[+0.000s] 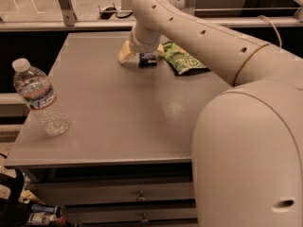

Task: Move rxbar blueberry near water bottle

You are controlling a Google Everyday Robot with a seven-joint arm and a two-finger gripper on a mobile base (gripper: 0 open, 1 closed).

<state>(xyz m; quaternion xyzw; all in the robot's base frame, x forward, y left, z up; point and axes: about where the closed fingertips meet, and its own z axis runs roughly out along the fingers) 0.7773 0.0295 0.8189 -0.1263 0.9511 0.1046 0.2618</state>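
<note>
Dim warm light, faint tabletop [113,122] sheen, far-side pincer [147,58] seemingly shadowed

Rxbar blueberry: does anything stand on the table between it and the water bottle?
Nothing visible does. The gripper is at the rxbar blueberry on the far side; bare table runs from there to the water bottle, near left.
</note>
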